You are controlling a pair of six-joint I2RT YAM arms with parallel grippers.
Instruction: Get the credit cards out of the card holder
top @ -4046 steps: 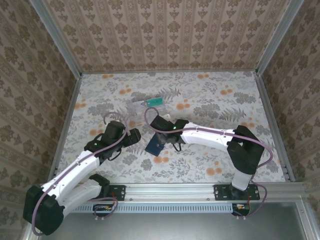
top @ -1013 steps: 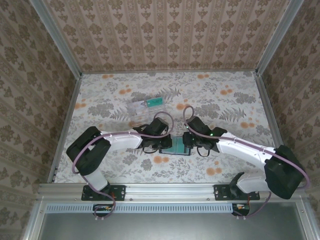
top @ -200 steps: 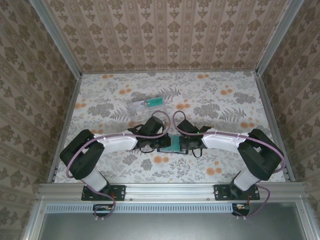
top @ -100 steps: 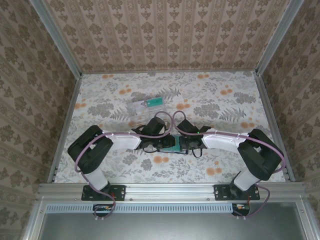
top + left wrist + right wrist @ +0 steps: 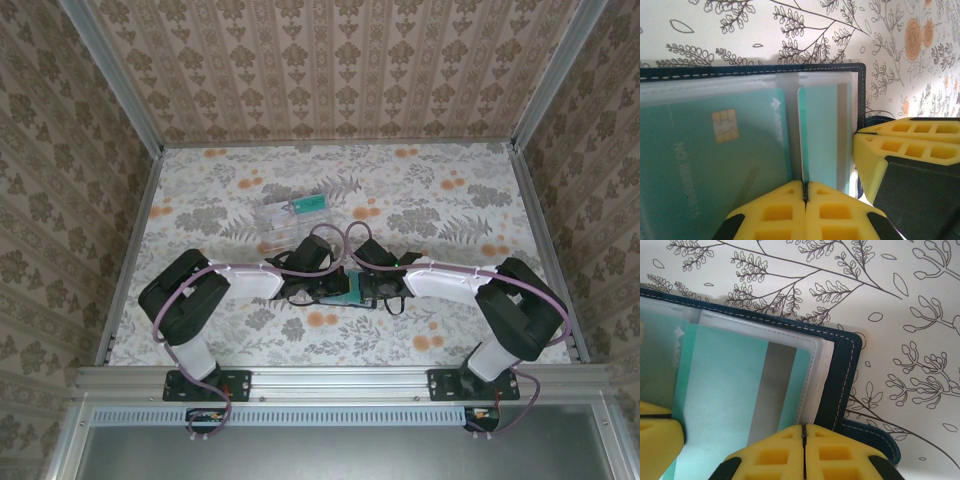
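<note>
I see left gripper and right gripper closed over the card holder (credit cards inside). Clear box at its eleven o'clock.

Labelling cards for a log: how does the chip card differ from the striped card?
The chip card shows a gold chip and faint printing; the striped card shows a grey stripe instead. The chip card is deeper teal, the striped card paler. The striped card lies nearer the card holder's stitched edge than the chip card. Both sit under clear sleeves.

"no numbers" on credit card
</note>
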